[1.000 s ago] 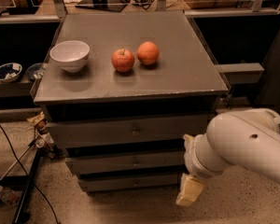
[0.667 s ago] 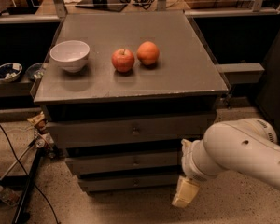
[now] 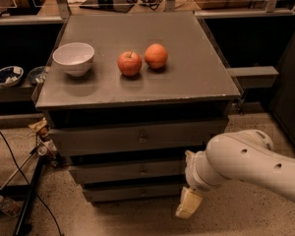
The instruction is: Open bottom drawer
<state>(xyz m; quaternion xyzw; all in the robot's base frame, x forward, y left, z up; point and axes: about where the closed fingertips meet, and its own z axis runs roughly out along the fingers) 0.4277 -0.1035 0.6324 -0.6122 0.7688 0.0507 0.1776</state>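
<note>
1. A cabinet (image 3: 137, 113) stands in the middle. It has a grey worktop (image 3: 187, 77) and three grey drawer fronts below, one under the other: the top drawer (image 3: 113, 140), the middle drawer (image 3: 113, 172) and the bottom drawer (image 3: 123, 192).
2. The bottom drawer is the lowest and thinnest front, just above the speckled floor (image 3: 113, 220). It looks pushed in. Its small knob in the centre sits in shadow and is hard to make out.
3. The right end of the bottom drawer is hidden behind the white robot arm (image 3: 246, 163). This arm comes in from the right and is cut off by the edge of the view.
4. The pincer (image 3: 188, 206) hangs at the lower right of the cabinet, in front of the right end of the bottom drawer, and points down toward the floor. Only a cream-coloured tip shows below the wrist (the rest is covered by the arm). The pincer is released; I cannot tell whether it touches the drawer.
5. On the worktop a white bowl (image 3: 73, 58) stands at the left. A red apple (image 3: 130, 63) and an orange (image 3: 156, 56) lie just beside each other near the middle; I cannot tell if they touch.
6. Left of the cabinet, dark cables (image 3: 19, 166) run over the floor, and a small bottle (image 3: 5, 205) lies near the corner, hard to see.
</note>
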